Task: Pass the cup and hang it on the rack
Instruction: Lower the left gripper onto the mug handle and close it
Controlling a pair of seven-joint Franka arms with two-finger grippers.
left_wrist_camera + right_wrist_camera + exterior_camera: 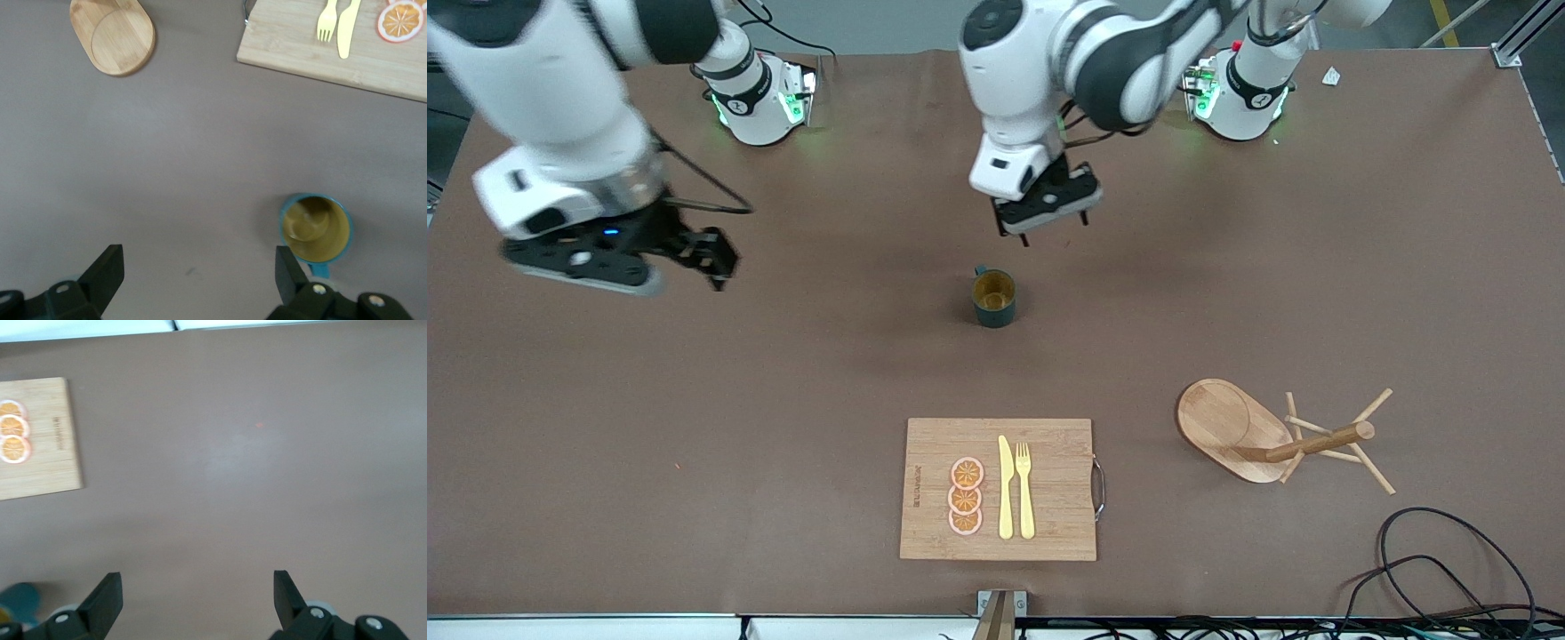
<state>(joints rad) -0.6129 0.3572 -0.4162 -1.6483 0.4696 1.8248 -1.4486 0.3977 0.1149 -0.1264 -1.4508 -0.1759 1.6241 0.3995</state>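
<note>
The dark teal cup [993,298] stands upright on the brown table near the middle, its mustard inside showing and its handle toward the robots' bases. My left gripper [1054,227] hangs open well above the table, beside the cup on the side toward the bases. In the left wrist view the cup [315,228] sits next to one finger [288,267], outside the open left gripper [198,257]. The wooden rack [1232,427] is nearer the front camera, toward the left arm's end. My right gripper [719,260] hovers open and holds nothing toward the right arm's end.
A bamboo cutting board [1049,524] lies near the front edge with orange slices [966,496], a yellow knife [1006,489] and a fork [1024,489] on it. Black cables [1432,569] curl at the front corner near the rack.
</note>
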